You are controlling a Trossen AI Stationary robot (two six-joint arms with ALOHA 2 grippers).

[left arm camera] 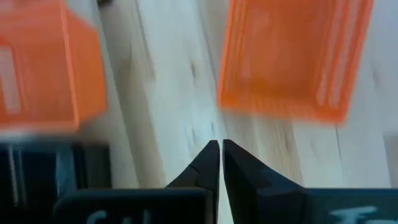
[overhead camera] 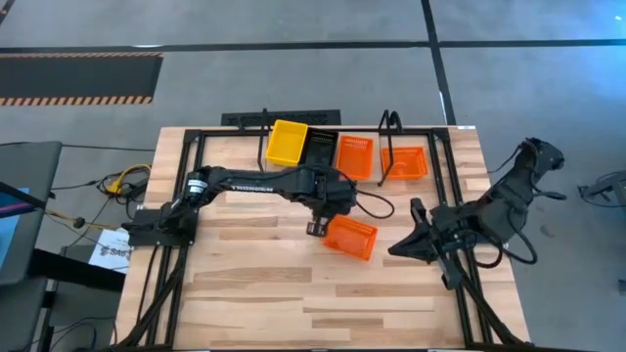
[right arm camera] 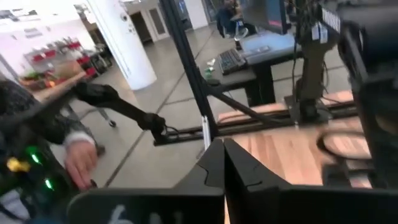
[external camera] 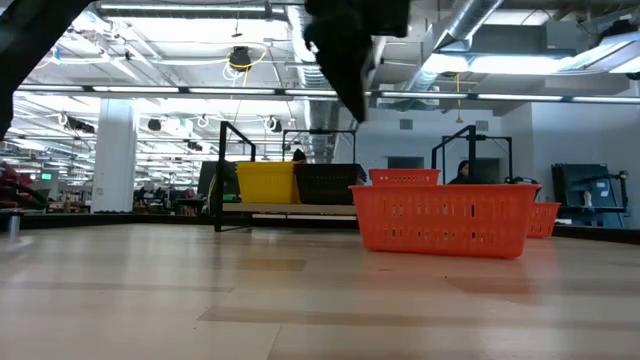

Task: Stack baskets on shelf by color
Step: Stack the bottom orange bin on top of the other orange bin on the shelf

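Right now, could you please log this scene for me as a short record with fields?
shelf: holds yellow basket, black basket, orange basket
loose baskets: one orange mid-table, one orange beside the shelf's right end
left gripper: shut, empty, next to the mid-table basket
right gripper: shut, empty, waiting at the table's right

We read pale lettering along the left arm (overhead camera: 256,182) in the high view's centre; its characters are too small to make out.
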